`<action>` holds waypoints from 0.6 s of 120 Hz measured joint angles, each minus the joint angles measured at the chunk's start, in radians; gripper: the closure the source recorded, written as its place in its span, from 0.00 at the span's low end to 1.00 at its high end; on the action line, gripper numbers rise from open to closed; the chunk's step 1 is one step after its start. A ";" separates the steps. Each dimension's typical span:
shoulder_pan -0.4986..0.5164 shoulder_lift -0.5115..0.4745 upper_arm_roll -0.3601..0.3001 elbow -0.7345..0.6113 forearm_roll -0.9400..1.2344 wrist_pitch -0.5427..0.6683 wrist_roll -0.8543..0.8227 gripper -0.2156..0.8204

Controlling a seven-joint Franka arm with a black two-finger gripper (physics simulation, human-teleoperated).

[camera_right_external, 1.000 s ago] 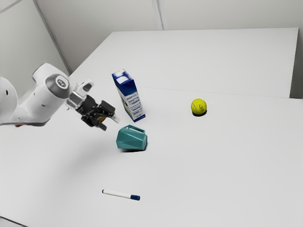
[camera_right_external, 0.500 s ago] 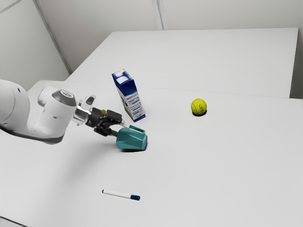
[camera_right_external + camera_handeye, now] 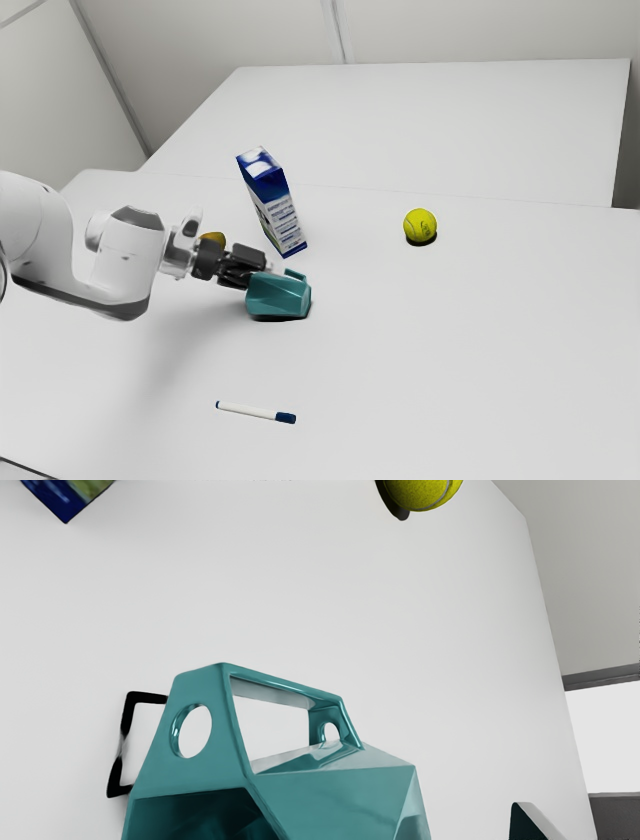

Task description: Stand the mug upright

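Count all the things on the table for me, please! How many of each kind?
Mugs: 1
Cartons: 1
Balls: 1
Pens: 1
Orange-yellow thing, partly hidden behind the arm, kind unclear: 1
Total: 5

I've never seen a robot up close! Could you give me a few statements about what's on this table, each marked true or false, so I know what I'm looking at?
1. The teal mug is lying on its side. True.
2. The mug's handle is pressed down against the table. False: the handle is on the upper side of the mug.
3. The yellow ball sits apart from the mug. True.
4. The blue-and-white carton has fallen flat. False: the carton is standing up.
5. The robot's hand is down at the mug. True.
6. The marker is inside the mug. False: the marker lies on the table, away from the mug.
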 joint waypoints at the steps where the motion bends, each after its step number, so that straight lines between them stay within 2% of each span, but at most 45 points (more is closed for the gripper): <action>1: 0.000 0.000 0.000 0.000 -0.001 0.000 0.003 0.49; 20: -0.001 -0.001 -0.001 0.000 -0.008 -0.005 0.056 0.74; 32: -0.001 -0.007 -0.002 0.000 -0.009 -0.005 0.082 0.84; 49: -0.001 -0.025 -0.002 -0.007 -0.009 -0.003 0.113 0.91; 72: -0.008 -0.084 -0.002 -0.032 -0.008 0.004 0.142 0.94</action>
